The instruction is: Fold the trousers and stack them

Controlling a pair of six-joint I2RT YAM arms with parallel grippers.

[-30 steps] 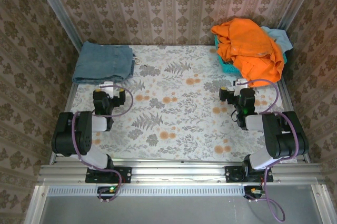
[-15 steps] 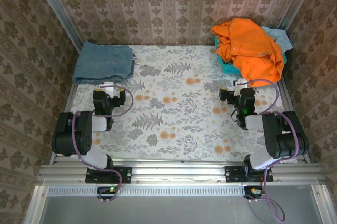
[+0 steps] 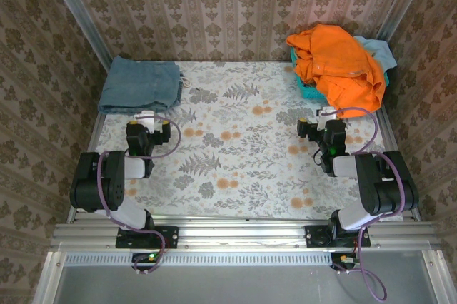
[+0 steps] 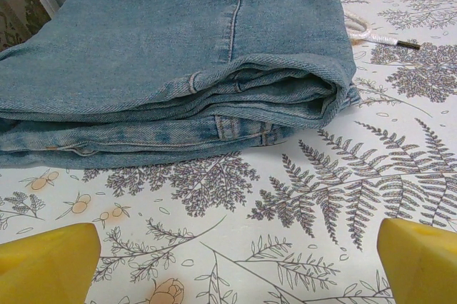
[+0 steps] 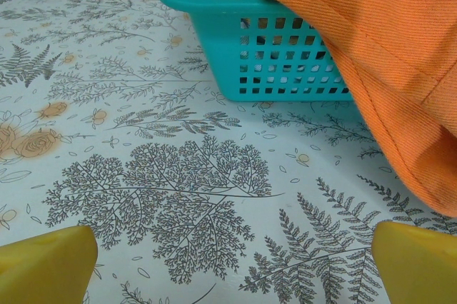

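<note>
Folded denim trousers [image 4: 171, 54], far left — soft, weighty, likely best pinched at stacked edges — left gripper [image 4: 235, 260], right gripper [image 5: 232, 260] gape empty

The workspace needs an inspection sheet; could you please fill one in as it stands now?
Surface: floral table, nothing seen amiss.
Job's things: trousers folded at far left corner, drawstring trailing beside.
Clutter: orange garment draped over teal basket, far right; turquoise cloth behind.
Grippers: left gripper open, short of trousers; right gripper open, short of basket.
Cables: purple cable looped over each arm.
Surroundings: patterned walls, metal rail at near edge.
</note>
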